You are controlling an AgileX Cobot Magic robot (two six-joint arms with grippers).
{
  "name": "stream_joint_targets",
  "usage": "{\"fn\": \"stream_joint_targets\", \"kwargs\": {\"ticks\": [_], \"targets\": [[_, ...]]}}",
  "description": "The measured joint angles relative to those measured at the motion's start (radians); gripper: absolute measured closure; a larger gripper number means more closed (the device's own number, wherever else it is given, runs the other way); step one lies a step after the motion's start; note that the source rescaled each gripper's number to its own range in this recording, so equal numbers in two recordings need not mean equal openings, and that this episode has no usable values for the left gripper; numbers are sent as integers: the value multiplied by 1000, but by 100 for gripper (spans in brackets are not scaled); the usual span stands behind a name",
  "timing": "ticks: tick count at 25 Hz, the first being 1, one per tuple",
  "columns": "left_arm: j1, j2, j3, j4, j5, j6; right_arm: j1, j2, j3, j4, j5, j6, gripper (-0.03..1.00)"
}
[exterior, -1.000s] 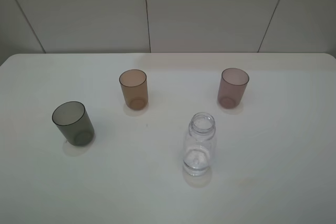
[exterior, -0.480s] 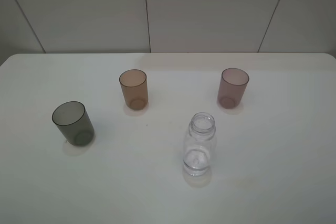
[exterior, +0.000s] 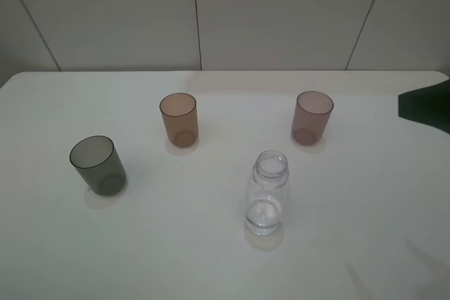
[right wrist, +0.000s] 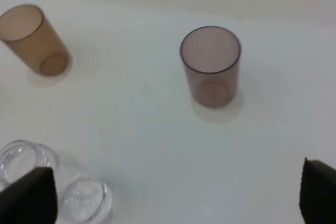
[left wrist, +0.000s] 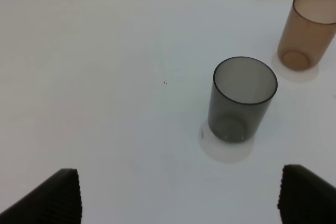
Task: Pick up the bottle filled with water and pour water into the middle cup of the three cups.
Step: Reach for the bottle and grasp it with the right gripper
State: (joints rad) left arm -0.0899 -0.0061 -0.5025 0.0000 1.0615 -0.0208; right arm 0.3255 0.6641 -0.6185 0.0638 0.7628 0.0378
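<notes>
The clear capless bottle (exterior: 267, 194) stands upright on the white table (exterior: 211, 258), in front of the cups; the right wrist view shows it (right wrist: 52, 182) from above. The orange-brown middle cup (exterior: 178, 119) stands upright at the back, and also shows in the left wrist view (left wrist: 306, 31) and the right wrist view (right wrist: 34, 39). The dark grey cup (exterior: 98, 165) is on the left and the mauve-pink cup (exterior: 311, 118) on the right. My left gripper (left wrist: 178, 203) is open and empty, short of the grey cup (left wrist: 242, 99). My right gripper (right wrist: 173, 192) is open and empty, with the bottle near one finger.
A dark part of my right arm (exterior: 425, 107) juts in at the right edge of the exterior view, to the right of the pink cup (right wrist: 211, 66). A tiled wall (exterior: 211, 12) stands behind the table's far edge.
A dark part of my right arm has come into the exterior view at the right edge. The bottle and the three cups have not moved.
</notes>
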Motion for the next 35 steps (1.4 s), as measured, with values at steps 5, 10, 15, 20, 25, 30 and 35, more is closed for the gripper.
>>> {"fn": "stream_joint_targets", "kwargs": {"ticks": [5, 10, 15, 20, 25, 30, 35], "targets": [[0, 0, 0, 0, 0, 0, 214, 44, 100, -6, -102, -13, -3], [0, 0, 0, 0, 0, 0, 438, 44, 270, 54, -351, -155, -3], [0, 0, 0, 0, 0, 0, 554, 44, 359, 130, -583, -196, -3], [0, 0, 0, 0, 0, 0, 570, 44, 483, 187, -816, -201, -3], [0, 0, 0, 0, 0, 0, 570, 80, 534, 246, -975, -202, -3], [0, 0, 0, 0, 0, 0, 571, 186, 578, 250, -1090, -202, -3], [0, 0, 0, 0, 0, 0, 571, 335, 610, 195, -1245, -155, -3]]}}
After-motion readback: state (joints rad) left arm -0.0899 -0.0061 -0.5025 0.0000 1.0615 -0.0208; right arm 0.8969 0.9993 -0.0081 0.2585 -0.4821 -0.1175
